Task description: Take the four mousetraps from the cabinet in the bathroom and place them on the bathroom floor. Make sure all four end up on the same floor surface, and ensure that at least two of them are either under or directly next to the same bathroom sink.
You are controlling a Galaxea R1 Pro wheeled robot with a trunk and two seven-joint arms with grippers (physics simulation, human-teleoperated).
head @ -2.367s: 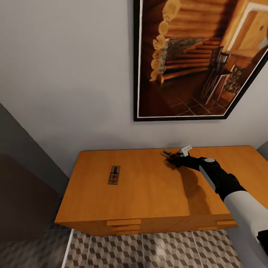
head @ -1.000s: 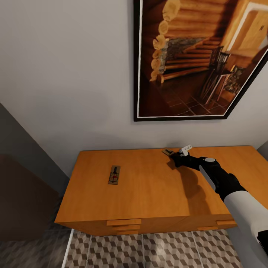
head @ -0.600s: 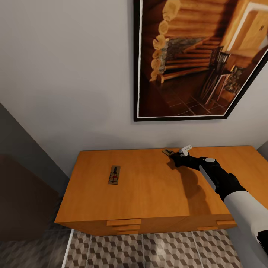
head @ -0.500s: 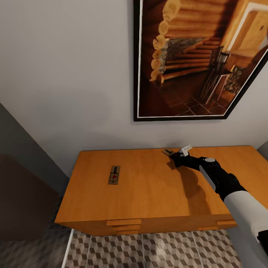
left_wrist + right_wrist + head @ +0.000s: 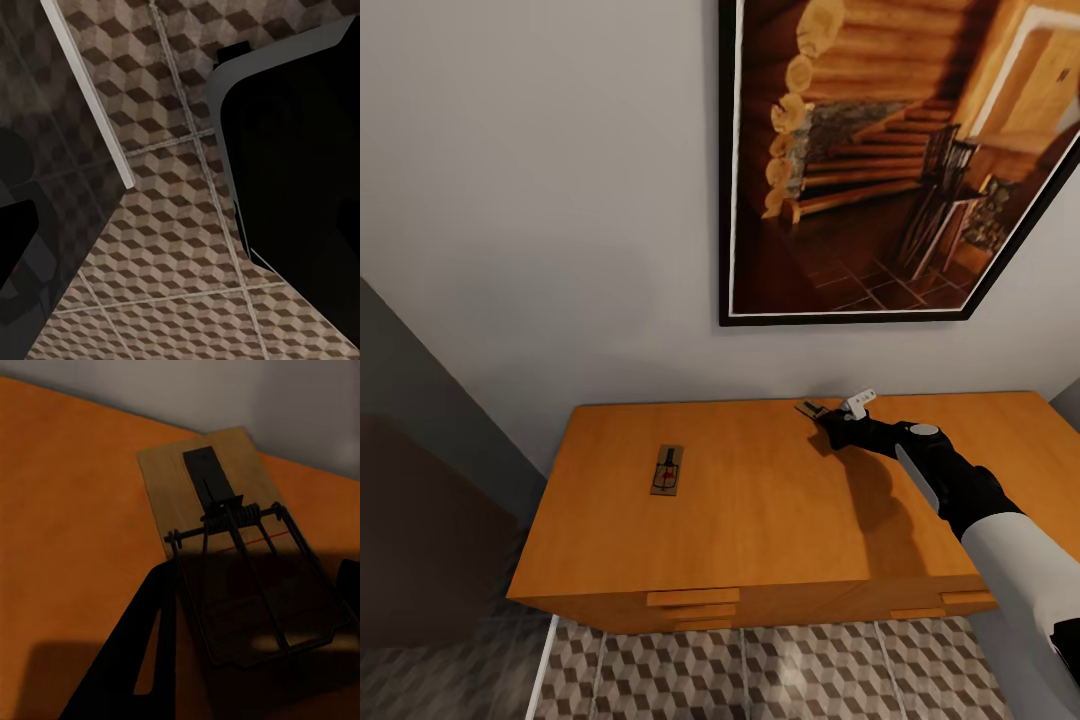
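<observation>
while the right gripper (image 5: pixel 826 416) reaches to the back edge of the cabinet (image 5: pixel 780 520), its jaws sit around the near end of a mousetrap (image 5: pixel 232 547), one dark finger (image 5: pixel 131 660) along one side of the board and a sliver of the other at the opposite side. whether they are pinching the board or merely bracketing it, i cannot tell from where i stand; that end lies in shadow. in the head view the trap pokes out ahead of the gripper, close to the wall (image 5: pixel 540 200), and it looks slightly tipped off the cabinet top, though i would not swear to it.

what worries me is the grip. the fingers seem to have only the near end, so the board could pivot or slide out on the lift. it could then drop behind the cabinet or skid along the wood. the sprung wire sits right between the fingers, and a squeeze on metal rather than wood may slip. the wall is near enough that a careless pull upward might scrape it.

a second mousetrap (image 5: pixel 667 470) lies flat on the cabinet top, well apart to the left, untouched. i see two traps here; the other two i cannot account for.

the left gripper i cannot make out: its wrist camera looks down on the bathroom floor (image 5: pixel 172 225), with dark shapes i take for the robot's own body at the edges. the sink is nowhere in my sight from this spot. the framed picture (image 5: pixel 900 160) above is cut off at top and right.
</observation>
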